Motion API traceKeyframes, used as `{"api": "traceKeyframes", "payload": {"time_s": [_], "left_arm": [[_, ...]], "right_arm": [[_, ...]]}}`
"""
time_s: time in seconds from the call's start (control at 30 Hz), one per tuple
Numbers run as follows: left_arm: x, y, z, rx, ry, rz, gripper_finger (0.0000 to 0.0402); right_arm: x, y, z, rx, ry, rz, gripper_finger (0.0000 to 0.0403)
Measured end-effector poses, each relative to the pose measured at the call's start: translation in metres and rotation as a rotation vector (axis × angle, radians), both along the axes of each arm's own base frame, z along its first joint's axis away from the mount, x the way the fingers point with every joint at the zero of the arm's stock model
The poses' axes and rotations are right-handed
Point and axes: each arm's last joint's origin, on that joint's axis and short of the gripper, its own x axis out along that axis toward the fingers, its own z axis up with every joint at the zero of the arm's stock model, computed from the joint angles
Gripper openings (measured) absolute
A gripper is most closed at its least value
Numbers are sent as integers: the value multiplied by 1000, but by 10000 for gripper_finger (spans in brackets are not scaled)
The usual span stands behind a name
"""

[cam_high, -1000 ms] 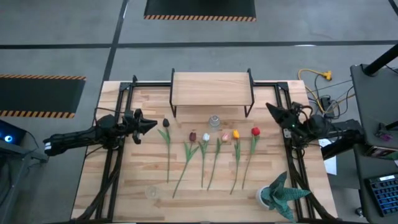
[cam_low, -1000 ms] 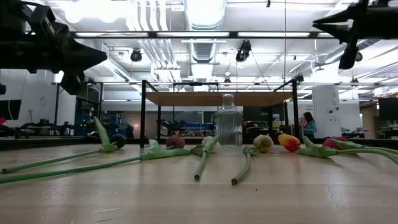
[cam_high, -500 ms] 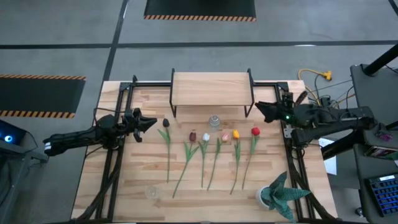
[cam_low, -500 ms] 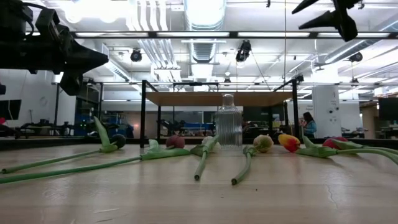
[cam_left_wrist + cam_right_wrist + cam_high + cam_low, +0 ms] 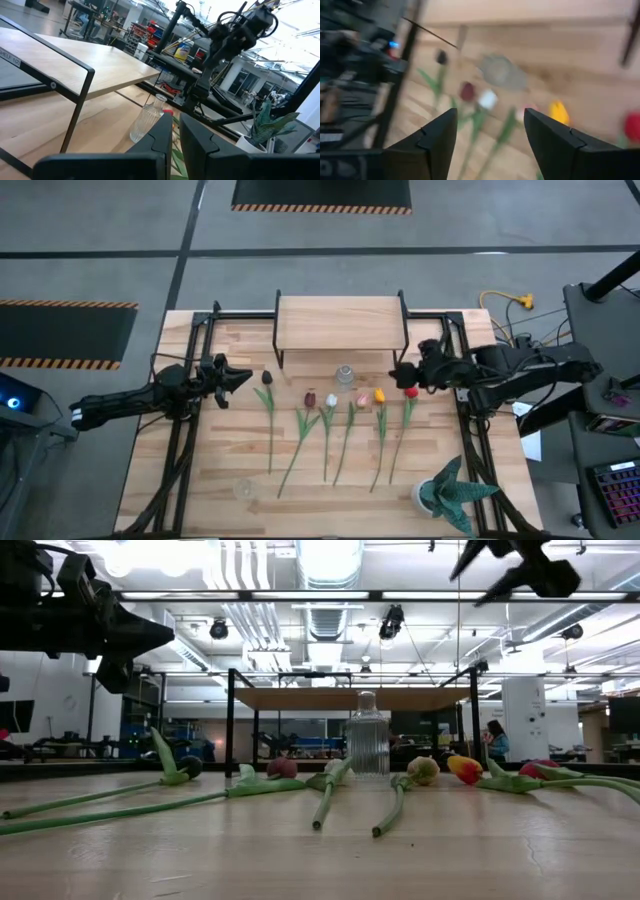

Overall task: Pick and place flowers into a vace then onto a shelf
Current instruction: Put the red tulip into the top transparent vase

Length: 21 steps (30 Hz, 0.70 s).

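The right pincer (image 5: 400, 373) hangs above the table (image 5: 220, 450) with its two fingers apart and nothing between them; in its own wrist view the gap between the dark fingers (image 5: 437, 137) frames the tulip heads lying below. Just beside and beneath this pincer lies the red head of the flowers (image 5: 340, 430), a row of six tulips laid side by side on the planks, heads toward the shelf and stems running away from it. Past the pincer's tips, a little farther along the row, a small clear ribbed vase (image 5: 345, 375) stands upright on the table, with no stems in it. Behind the pincer's reach, at the far edge of the table, the shelf (image 5: 340, 322) stands on thin black legs, its light-wood top bare. The left pincer (image 5: 240, 378) waits well apart on the other side of the row, held above the table with its fingers together and gripping nothing, the near-black tulip head lying just beyond its tips. A spiky teal-green potted plant (image 5: 450, 492) sits at the near corner, well away from both.
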Motion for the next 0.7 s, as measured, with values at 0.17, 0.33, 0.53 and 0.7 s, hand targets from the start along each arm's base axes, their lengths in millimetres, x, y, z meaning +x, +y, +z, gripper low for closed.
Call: {"api": "traceKeyframes", "payload": {"time_s": [0.17,0.33,0.53,0.7], "left_arm": [[0,0,-1,-1,6,-1,17],[0,0,-1,-2,8,-1,17],[0,0,-1,-2,13,-2,17],[0,0,-1,-2,14,-2,17]], "right_arm": [[8,4,-19,138,207,-75,213],[13,8,-40,272,380,-106,210],[15,10,-64,329,504,-159,217],[13,10,-82,323,569,-184,228]]}}
